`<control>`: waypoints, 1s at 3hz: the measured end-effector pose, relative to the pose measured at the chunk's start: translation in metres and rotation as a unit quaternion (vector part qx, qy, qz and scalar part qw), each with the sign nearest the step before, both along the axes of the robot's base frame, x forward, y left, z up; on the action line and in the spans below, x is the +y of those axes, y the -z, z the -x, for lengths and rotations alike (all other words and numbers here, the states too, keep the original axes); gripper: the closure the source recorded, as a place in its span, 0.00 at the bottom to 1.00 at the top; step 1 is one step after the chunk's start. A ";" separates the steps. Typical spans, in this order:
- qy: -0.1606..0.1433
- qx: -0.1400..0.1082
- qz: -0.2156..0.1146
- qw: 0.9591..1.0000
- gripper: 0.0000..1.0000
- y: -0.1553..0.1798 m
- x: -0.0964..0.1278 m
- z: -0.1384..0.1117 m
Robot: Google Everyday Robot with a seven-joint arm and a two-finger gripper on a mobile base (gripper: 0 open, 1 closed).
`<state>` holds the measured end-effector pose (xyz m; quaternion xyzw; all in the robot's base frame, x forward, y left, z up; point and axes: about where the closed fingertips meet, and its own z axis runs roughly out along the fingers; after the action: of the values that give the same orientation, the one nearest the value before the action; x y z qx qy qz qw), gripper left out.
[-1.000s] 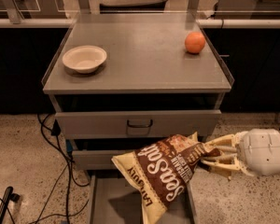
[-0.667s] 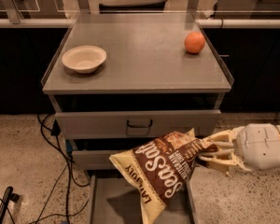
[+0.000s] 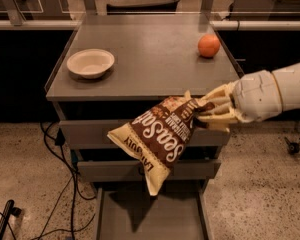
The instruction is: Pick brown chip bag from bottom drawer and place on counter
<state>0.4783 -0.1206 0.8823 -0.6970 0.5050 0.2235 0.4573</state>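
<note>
The grey counter fills the middle of the view, and it is the top of a drawer cabinet that stands on a speckled floor. Below its front edge are two shut drawer fronts, one above the other. Below them the bottom drawer is pulled out, with its flat grey floor in view and partly shaded.

The white arm comes in from the right edge of the view, at about the height of the counter's front edge. Its gripper sits just off the front right corner of the counter, in front of the cabinet. The cream fingers are pressed together on the upper right end of the brown chip bag.

The bag is off the drawer floor and not on the counter. It hangs tilted in the air, and its top corner just overlaps the counter's front edge. Its body covers part of the two drawer fronts, and its cream lower end points down over the open drawer.

On the counter, a pale bowl sits near the front left corner. An orange sits by the right edge, further back. Both are well apart from the bag, and the middle of the front edge between them is bare.

Dark cables trail over the floor to the left of the cabinet.
</note>
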 end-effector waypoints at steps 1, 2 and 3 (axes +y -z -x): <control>-0.004 0.012 -0.013 1.000 1.00 -0.023 0.010 -0.043; -0.001 0.026 -0.033 0.999 1.00 -0.047 0.026 -0.079; 0.067 0.031 -0.051 0.996 1.00 -0.064 0.033 -0.101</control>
<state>0.5794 -0.0872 0.9460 -0.6304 0.5523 0.2393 0.4902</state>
